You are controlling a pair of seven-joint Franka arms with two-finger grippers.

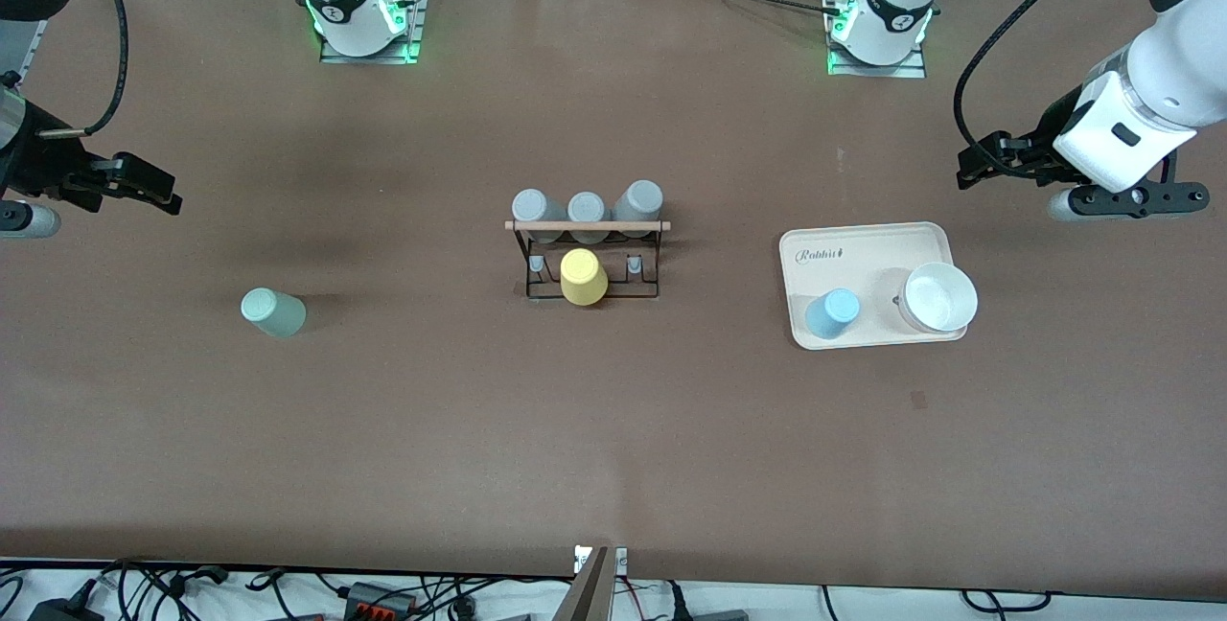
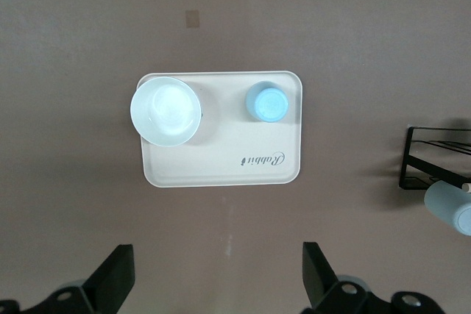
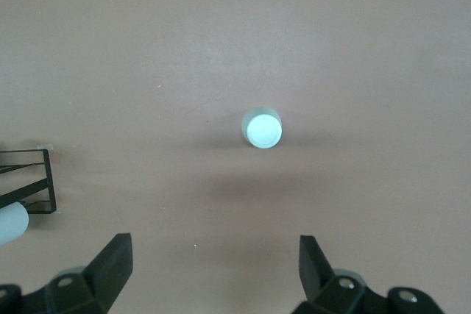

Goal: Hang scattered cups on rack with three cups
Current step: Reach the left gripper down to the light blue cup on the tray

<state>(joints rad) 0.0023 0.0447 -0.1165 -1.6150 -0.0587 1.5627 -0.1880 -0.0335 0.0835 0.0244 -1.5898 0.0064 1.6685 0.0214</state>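
Note:
The black wire rack (image 1: 592,262) with a wooden rod (image 1: 587,225) stands mid-table, bearing three grey cups (image 1: 587,210) and a yellow cup (image 1: 583,277). A mint-green cup (image 1: 272,310) stands upside down on the table toward the right arm's end; it also shows in the right wrist view (image 3: 262,129). A light blue cup (image 1: 832,312) stands upside down on the cream tray (image 1: 863,247); it also shows in the left wrist view (image 2: 266,103). My left gripper (image 1: 978,166) is open and empty above the table near the tray. My right gripper (image 1: 149,190) is open and empty above the table near the mint cup.
A white bowl (image 1: 940,296) sits on the tray beside the blue cup. The rack's edge (image 2: 434,159) shows in the left wrist view and in the right wrist view (image 3: 29,182).

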